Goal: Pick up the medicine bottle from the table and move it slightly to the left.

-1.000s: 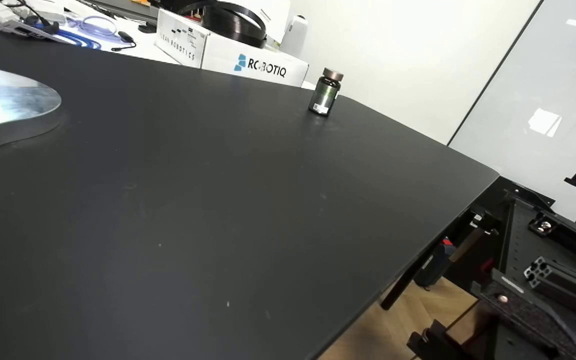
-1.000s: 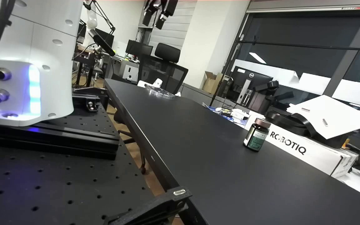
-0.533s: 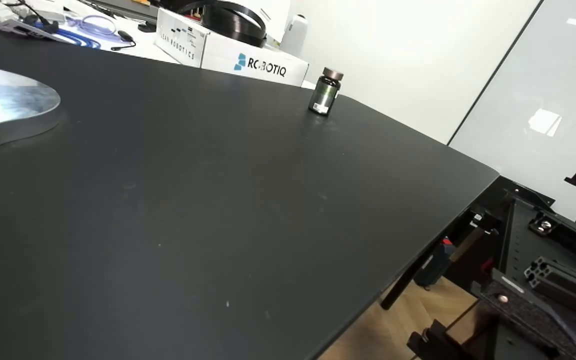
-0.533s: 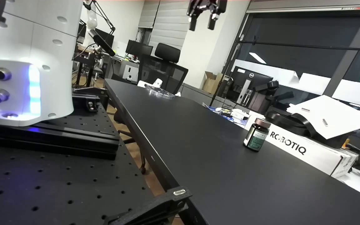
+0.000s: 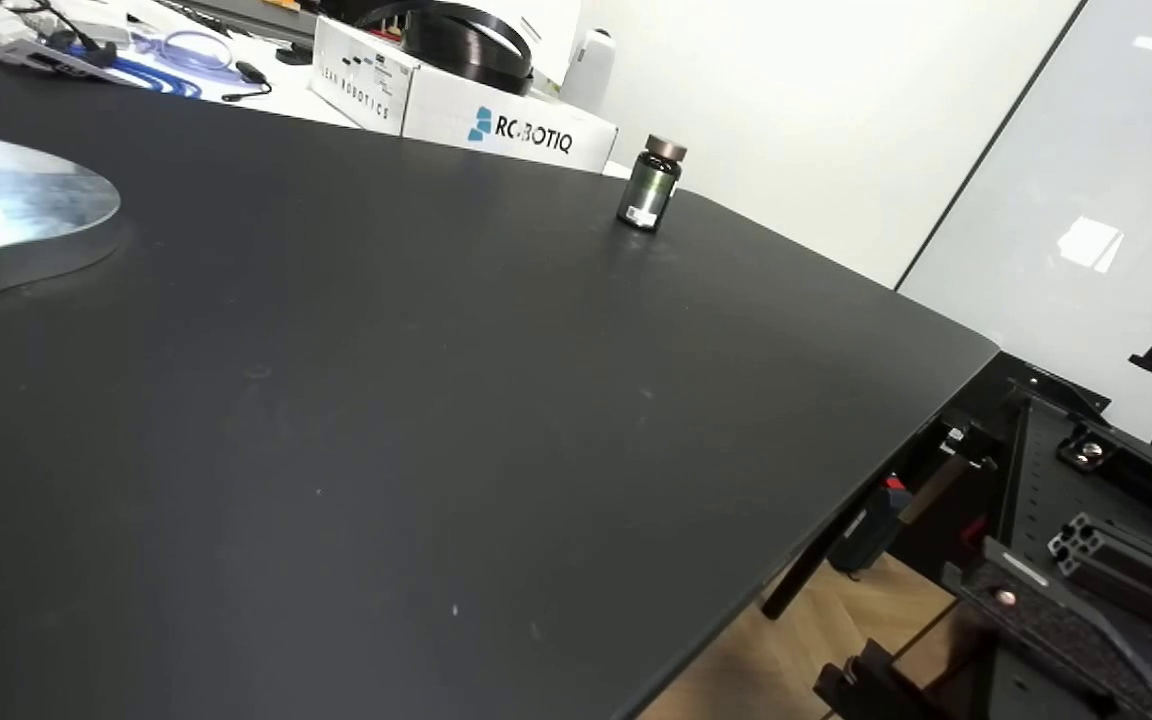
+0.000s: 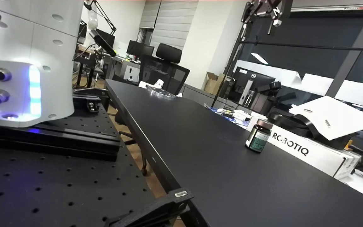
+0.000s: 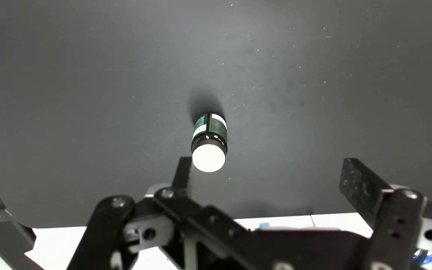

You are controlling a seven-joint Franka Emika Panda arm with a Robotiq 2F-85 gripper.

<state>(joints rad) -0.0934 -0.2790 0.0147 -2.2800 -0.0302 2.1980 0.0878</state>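
Note:
The medicine bottle, dark with a brownish cap and a green label, stands upright on the table near its far edge; it shows in both exterior views (image 5: 650, 190) (image 6: 259, 137) and in the wrist view (image 7: 210, 129). The table (image 5: 436, 400) is a large matte black top, also in the wrist view (image 7: 88, 93). My gripper (image 6: 258, 23) hangs high above the table at the top of an exterior view, only partly in frame. In the wrist view my gripper (image 7: 267, 160) is open with nothing between its fingers. The bottle's cap appears beside the left fingertip, lower down.
A white box with Robotiq lettering (image 5: 506, 130) stands behind the table's far edge, close to the bottle, with a black band on it. A clear, shiny plate (image 5: 16, 210) lies at the table's other end. Cables and small devices (image 5: 186, 55) lie beyond the table.
My gripper has moved steadily to the right across the top of an exterior view, towards the bottle's side, and its angle has turned somewhat. The bottle has not moved.

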